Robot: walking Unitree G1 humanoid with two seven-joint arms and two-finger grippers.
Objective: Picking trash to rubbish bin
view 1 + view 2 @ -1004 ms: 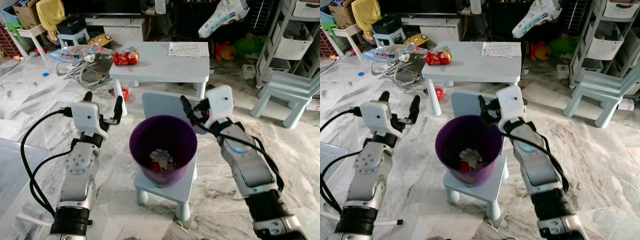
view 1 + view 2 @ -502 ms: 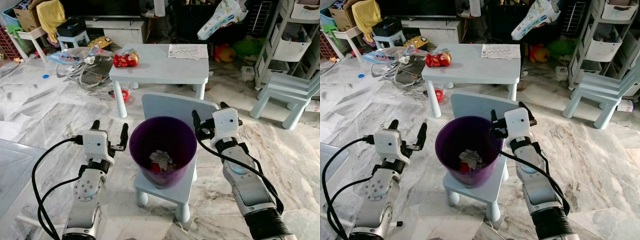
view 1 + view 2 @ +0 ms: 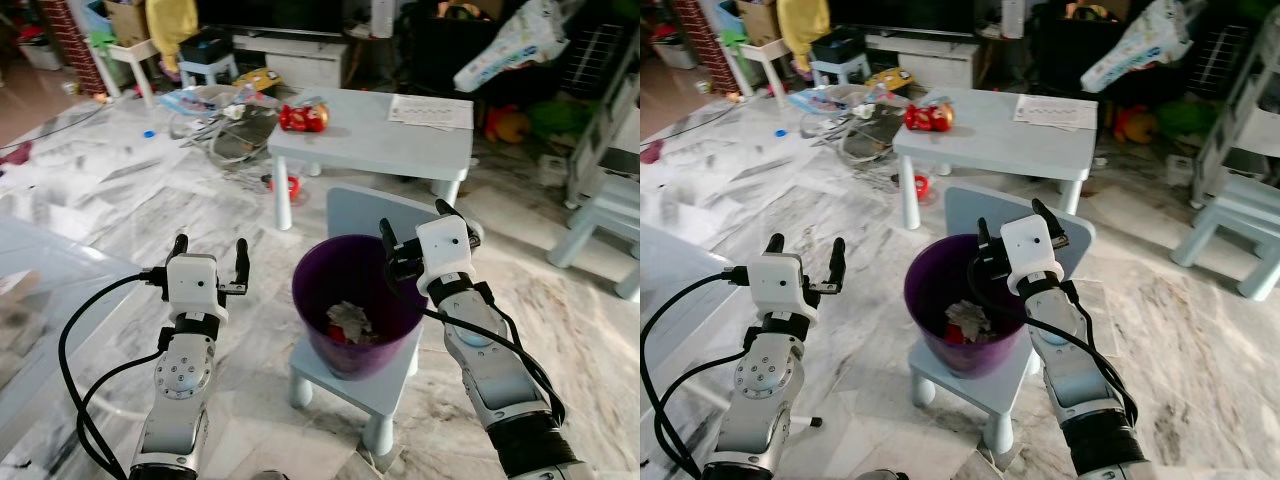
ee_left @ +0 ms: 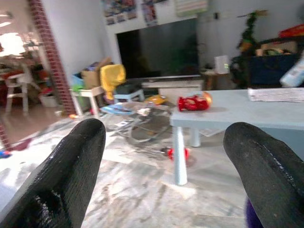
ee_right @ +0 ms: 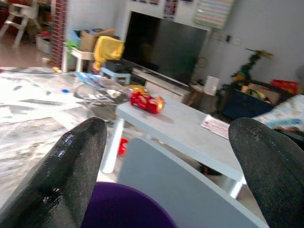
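Observation:
A purple bin [image 3: 305,290] stands on a small pale blue chair [image 3: 395,375] right in front of me, with crumpled paper and a red scrap [image 3: 347,322] lying in its bottom. My left gripper [image 3: 210,256] is raised to the left of the bin, open and holding nothing. My right gripper [image 3: 412,224] is raised at the bin's right rim, also open and holding nothing. A red wrapper [image 3: 303,117] lies on the pale blue table [image 3: 400,135] behind the chair. Nothing sits between the left fingers [image 4: 71,175], and nothing between the right fingers [image 5: 66,173].
A pale sheet of paper [image 3: 430,110] lies on the table's right end. A red object [image 3: 290,185] sits on the marble floor under the table. Cluttered toys, a yellow cloth [image 3: 172,20] and stools stand at the back left. Another pale chair [image 3: 1230,235] and shelving stand at the right.
The camera has shifted, sliding the whole scene rightward in view. Over the last second both grippers dropped from higher up to beside the bin and stay open.

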